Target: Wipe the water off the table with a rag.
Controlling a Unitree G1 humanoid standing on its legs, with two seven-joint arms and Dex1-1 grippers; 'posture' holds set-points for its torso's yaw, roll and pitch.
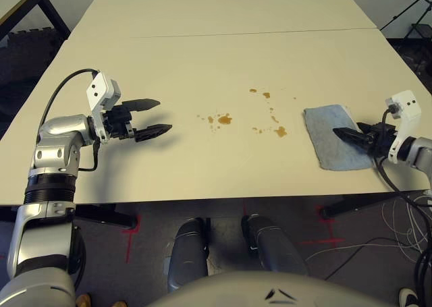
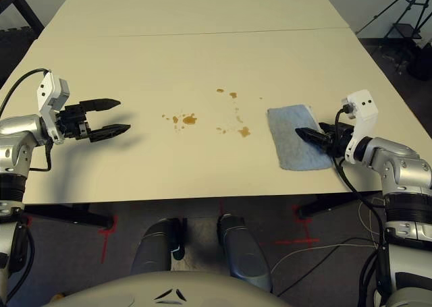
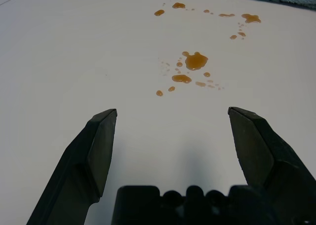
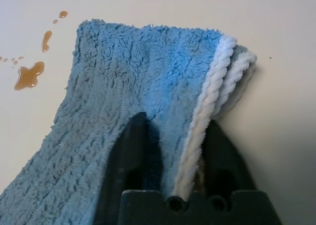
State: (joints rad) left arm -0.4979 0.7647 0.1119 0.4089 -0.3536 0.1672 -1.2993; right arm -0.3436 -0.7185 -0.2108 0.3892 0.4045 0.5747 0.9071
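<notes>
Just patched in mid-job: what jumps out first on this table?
The amber water is spattered mid-table, not yet wiped. To its right lies the blue rag, whose right edge is between the right gripper's closing fingers. The left gripper hovers open, left of the spill.

Blue rag, white edge; amber water; cream table.

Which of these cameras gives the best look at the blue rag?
The right wrist view: the rag is close up, showing its terry pile, its whitish edge and the right gripper closing on that edge. Both eye views show it whole but small, lying on the table at the robot's right. The left wrist view catches only a corner.
</notes>
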